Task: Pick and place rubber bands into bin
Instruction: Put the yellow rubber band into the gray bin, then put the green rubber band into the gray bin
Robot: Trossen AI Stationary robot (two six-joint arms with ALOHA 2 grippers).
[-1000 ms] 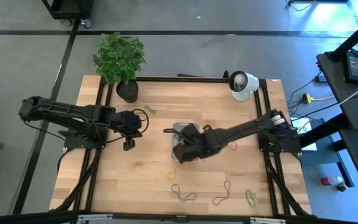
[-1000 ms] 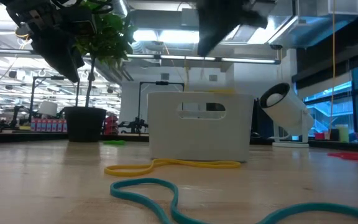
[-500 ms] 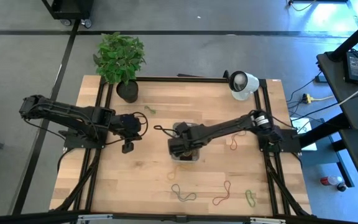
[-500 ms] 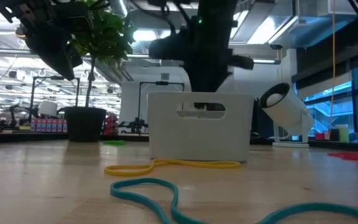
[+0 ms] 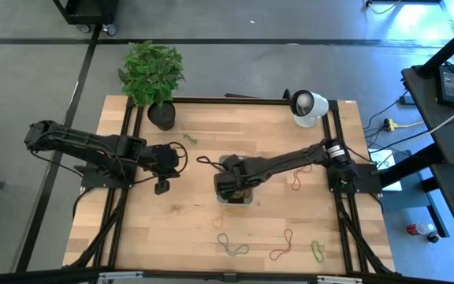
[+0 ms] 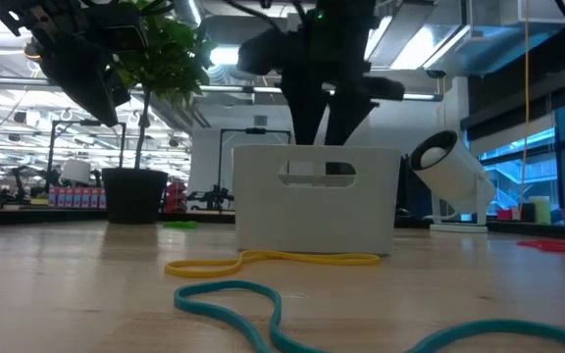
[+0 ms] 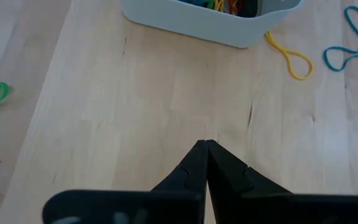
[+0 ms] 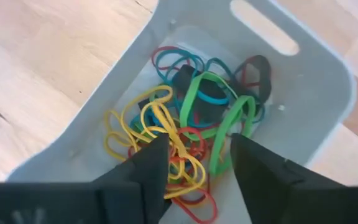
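The bin [image 8: 316,93], a pale grey tray with a handle slot, stands at mid-table [image 5: 241,200] and holds several rubber bands [image 8: 191,124] in yellow, green, red, teal and dark colours. My right gripper [image 8: 197,168] hangs open over the bin's inside, pointing steeply down; the low view shows its two fingers [image 6: 324,137] dipping behind the bin's wall [image 6: 314,201]. My left gripper [image 5: 162,185] is shut and holds nothing, above the bare table left of the bin [image 7: 205,152]. Loose bands lie flat on the table: yellow [image 6: 273,261], teal [image 6: 263,304], red [image 5: 282,246], green [image 5: 318,251].
A potted plant [image 5: 152,79] stands at the far left and a white round lamp [image 5: 307,106] at the far right. Another reddish band [image 5: 295,183] lies right of the bin, and a green one [image 5: 189,140] near the plant. Bare wood lies between my left gripper and the bin.
My right gripper has moved down toward the bin's inside, tipping more steeply downward. Its fingers, together half a second ago, now stand apart.
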